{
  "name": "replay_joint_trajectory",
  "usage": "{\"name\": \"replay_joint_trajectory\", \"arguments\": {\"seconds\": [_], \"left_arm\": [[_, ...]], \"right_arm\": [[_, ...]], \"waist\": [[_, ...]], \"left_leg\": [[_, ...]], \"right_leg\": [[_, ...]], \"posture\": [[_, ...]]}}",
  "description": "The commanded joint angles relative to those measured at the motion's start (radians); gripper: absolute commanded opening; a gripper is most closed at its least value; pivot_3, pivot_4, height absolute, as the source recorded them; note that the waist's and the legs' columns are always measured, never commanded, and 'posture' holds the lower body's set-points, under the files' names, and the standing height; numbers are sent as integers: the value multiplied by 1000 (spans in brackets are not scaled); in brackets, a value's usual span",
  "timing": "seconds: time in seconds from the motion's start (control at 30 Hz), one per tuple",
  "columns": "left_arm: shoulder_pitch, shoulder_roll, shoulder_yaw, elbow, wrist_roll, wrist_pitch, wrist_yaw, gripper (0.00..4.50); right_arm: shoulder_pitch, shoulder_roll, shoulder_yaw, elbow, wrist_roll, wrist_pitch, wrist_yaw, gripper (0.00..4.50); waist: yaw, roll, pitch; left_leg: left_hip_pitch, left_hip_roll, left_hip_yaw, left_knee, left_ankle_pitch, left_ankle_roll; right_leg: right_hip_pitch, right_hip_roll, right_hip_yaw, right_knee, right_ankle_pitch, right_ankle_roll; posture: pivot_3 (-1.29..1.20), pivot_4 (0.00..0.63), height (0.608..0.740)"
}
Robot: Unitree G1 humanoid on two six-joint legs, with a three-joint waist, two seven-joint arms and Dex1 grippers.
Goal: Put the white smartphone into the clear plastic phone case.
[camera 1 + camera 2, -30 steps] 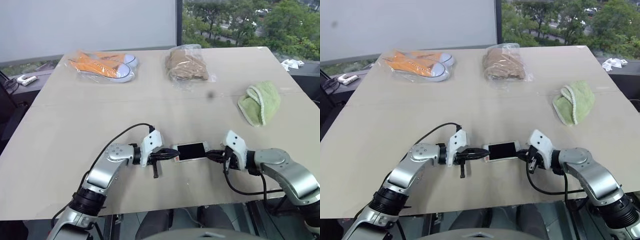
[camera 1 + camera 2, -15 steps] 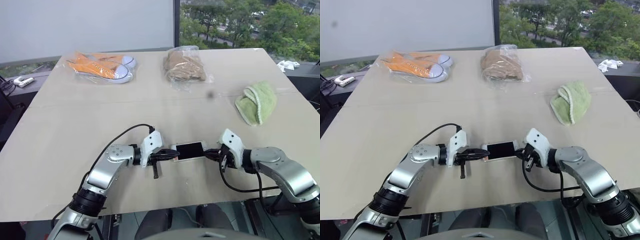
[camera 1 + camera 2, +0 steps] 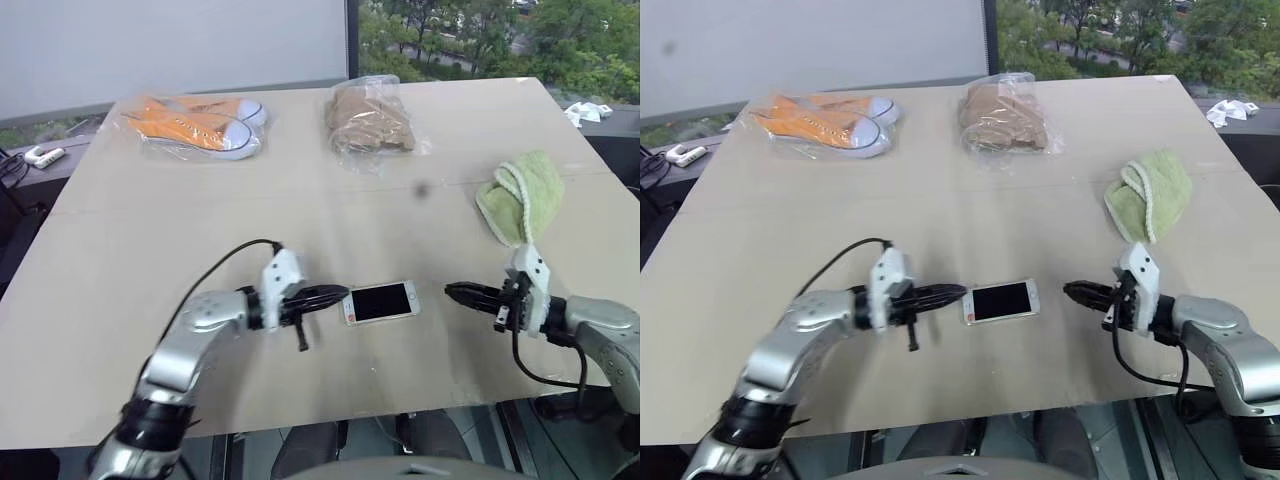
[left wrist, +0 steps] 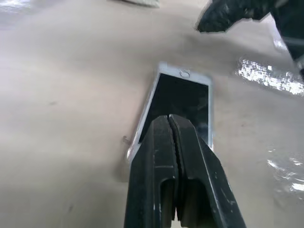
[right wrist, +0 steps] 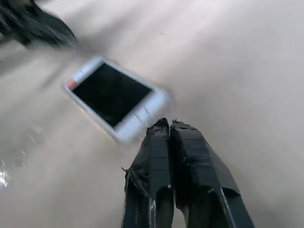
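With both the left gripper (image 3: 335, 294) and right gripper (image 3: 455, 292) pinched closed and empty, the white smartphone (image 3: 379, 302) at lower centre likely needed its corners pressed evenly.

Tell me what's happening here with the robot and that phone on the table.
The white smartphone lies flat, screen up, near the front of the table, with neither arm holding it. The left gripper sits just beside one short end with its jaws shut. The right gripper points at the other end from a clear gap away, jaws looking closed. I can't make out a clear case around the phone. Bagged orange shoes, a bagged brown cloth and a green cloth lie further back.
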Motion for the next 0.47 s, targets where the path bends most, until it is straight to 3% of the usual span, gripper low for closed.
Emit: {"name": "replay_joint_trajectory", "arguments": {"seconds": [0.03,0.17,0.23,0.37,0.47], "left_arm": [[115,74,145,-81,-60,9,-11,710],[253,119,236,-69,-33,-32,0,2426],[312,120,245,-67,3,-58,19,3083],[422,95,274,-79,-7,-141,-8,4405],[427,84,270,-88,9,-175,16,4405]], "right_arm": [[32,-40,-71,41,3,-90,80,1839],[81,-66,-104,107,-18,-245,194,3750],[104,-71,-112,131,-27,-311,242,4441],[107,-65,-125,172,-52,-399,251,4500],[107,-60,-122,184,-47,-406,254,4500]], "waist": [[-1,1,0],[3,1,1],[6,1,1],[2,1,2],[4,1,2]], "left_leg": [[-2,0,1,0,0,0],[-3,0,2,1,0,0],[-3,0,1,1,0,0],[-4,0,2,1,0,0],[-3,0,2,1,0,0]], "right_leg": [[-2,0,1,0,0,0],[-2,0,1,0,0,0],[-2,0,1,0,0,0],[-2,-1,1,0,0,0],[-2,-1,1,0,0,0]], "posture": [[0,150,740],[0,150,740],[0,150,740],[0,150,740],[0,150,740]]}}
